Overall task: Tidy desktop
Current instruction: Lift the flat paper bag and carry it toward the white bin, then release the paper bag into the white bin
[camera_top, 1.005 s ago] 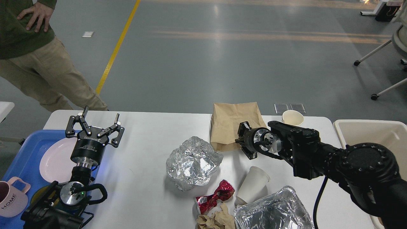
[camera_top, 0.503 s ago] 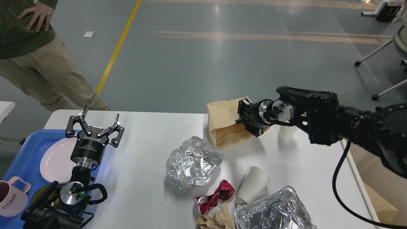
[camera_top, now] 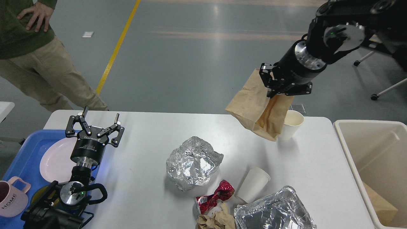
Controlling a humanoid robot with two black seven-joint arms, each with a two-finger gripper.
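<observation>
The white desktop (camera_top: 149,149) holds litter. My right gripper (camera_top: 279,92) is shut on a brown paper bag (camera_top: 254,108) and holds it hanging in the air above the desktop's far right part. My left gripper (camera_top: 95,122) is open and empty above the desktop's left end. On the desktop lie a crumpled foil ball (camera_top: 193,163), a crumpled red wrapper (camera_top: 214,196), a tipped white paper cup (camera_top: 252,185), a foil tray (camera_top: 273,211) and crumpled brown paper (camera_top: 216,220). An upright white paper cup (camera_top: 292,124) stands behind the bag.
A blue tray (camera_top: 28,149) at the left holds a pink plate (camera_top: 57,160) and a pink mug (camera_top: 11,198). A beige bin (camera_top: 375,165) stands at the right with a brown bag (camera_top: 380,205) inside. A person (camera_top: 35,51) stands at the far left.
My right arm has lifted the brown paper bag off the desktop and swung it up and to the right. The left arm has not moved.
</observation>
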